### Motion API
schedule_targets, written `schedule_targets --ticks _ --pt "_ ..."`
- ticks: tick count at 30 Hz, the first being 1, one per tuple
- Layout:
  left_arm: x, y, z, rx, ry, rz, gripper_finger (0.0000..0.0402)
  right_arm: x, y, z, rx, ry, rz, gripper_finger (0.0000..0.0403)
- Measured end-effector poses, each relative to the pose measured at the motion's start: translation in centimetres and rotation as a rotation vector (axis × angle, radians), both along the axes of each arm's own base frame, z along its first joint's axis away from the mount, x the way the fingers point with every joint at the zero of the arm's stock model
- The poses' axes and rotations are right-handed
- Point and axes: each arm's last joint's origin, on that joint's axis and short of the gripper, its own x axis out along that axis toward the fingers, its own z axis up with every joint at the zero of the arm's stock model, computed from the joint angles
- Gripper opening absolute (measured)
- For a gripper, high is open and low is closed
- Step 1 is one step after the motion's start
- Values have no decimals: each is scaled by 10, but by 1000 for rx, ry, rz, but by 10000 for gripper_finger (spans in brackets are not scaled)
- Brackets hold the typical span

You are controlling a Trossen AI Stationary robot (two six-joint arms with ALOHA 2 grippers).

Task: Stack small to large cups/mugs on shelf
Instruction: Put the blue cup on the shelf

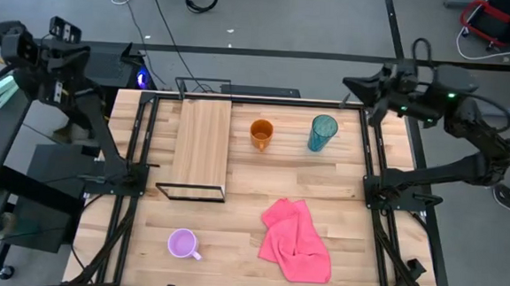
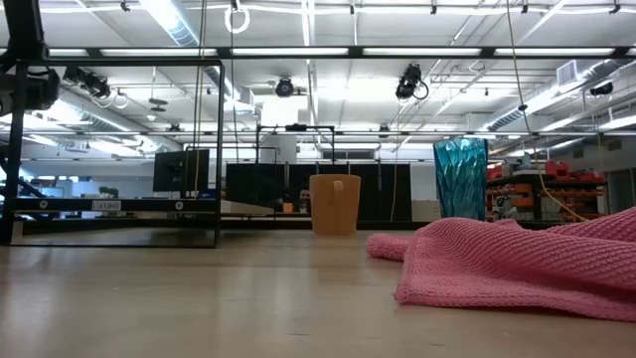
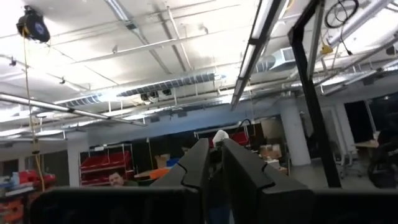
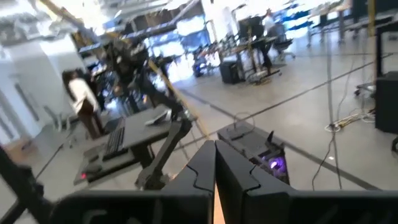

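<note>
The shelf [image 1: 202, 144], a light-wood plank on a thin black frame, stands at the table's far left; its frame also shows in the low view [image 2: 217, 149]. The orange mug [image 1: 261, 133] [image 2: 335, 204] and the teal tumbler [image 1: 322, 133] [image 2: 460, 179] stand upright on the table to the right of the shelf. The lilac mug [image 1: 182, 243] stands near the front edge, left of centre, handle to the right. My left gripper [image 3: 214, 163] is slightly open and empty, raised beyond the table's far left corner. My right gripper [image 4: 215, 169] [image 1: 352, 81] is shut and empty above the far right corner.
A crumpled pink cloth [image 1: 298, 241] [image 2: 517, 261] lies on the table at the front right, between the lilac mug and the right arm's base. Black frame rails [image 1: 370, 168] run along both table sides. People show in the room behind.
</note>
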Motion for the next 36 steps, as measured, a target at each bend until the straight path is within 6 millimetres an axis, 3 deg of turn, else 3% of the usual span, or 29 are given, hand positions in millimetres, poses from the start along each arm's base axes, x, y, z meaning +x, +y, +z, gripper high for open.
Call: schedule_targets --ticks 5,12,24,30,36 --pt "-4 11 -3 -72 5 -16 48 -9 -3 -3 99 2 -49 16" --pt "-4 15 -5 -91 8 -45 54 1 -24 -42 238 354 -322 16" --pt "-3 15 -6 -126 42 -25 46 28 -74 -104 547 912 -547 16" --pt "-3 15 -6 -125 44 -25 50 39 -99 -125 617 1033 -519 16" --pt "-3 15 -6 -124 44 -25 50 40 -117 -161 680 1130 -455 24"
